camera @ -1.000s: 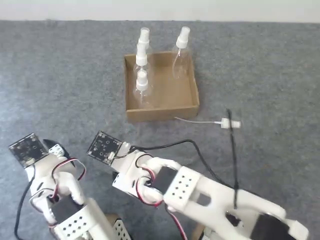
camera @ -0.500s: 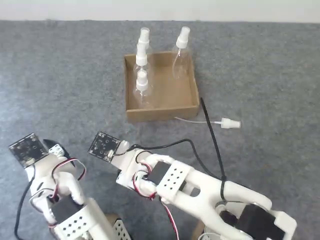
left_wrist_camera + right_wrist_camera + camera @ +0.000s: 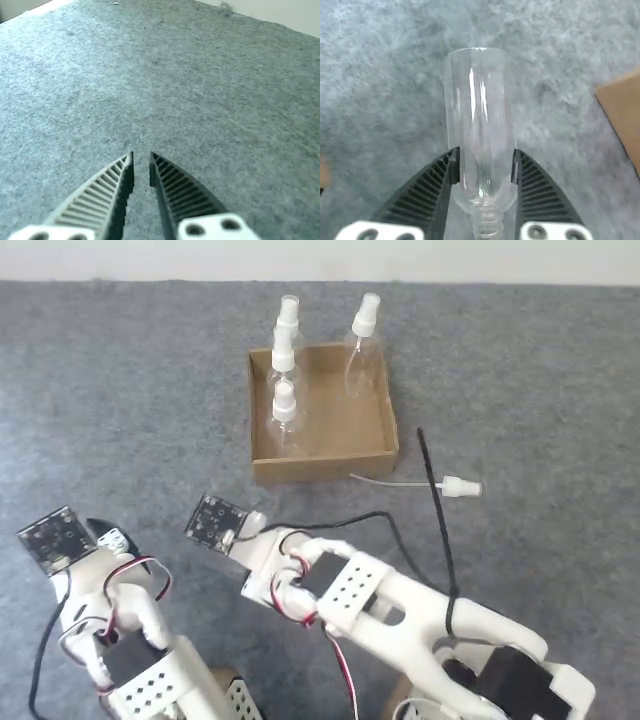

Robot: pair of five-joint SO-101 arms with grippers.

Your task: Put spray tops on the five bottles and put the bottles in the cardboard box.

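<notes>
A clear bottle (image 3: pixel 476 100) without a spray top lies over the grey carpet, and my right gripper (image 3: pixel 485 151) is shut on it near its neck. The cardboard box (image 3: pixel 370 445) stands at the middle back. Three capped bottles (image 3: pixel 284 400) stand along its left side and one capped bottle (image 3: pixel 362 335) at its back right. A loose spray top (image 3: pixel 460 486) with its thin tube lies on the carpet just right of the box's front. My left gripper (image 3: pixel 141 159) hovers over bare carpet, shut apart from a narrow slit, with nothing in it.
The right arm (image 3: pixel 340 595) stretches from the lower right toward the box's front left, with a black cable (image 3: pixel 440 520) arching over it. The left arm (image 3: pixel 100 610) stays at the lower left. A corner of the box (image 3: pixel 625 110) shows beside the held bottle.
The right arm has edged a little toward the box with the bottle, and its black cable has swung. The left arm has not moved.
</notes>
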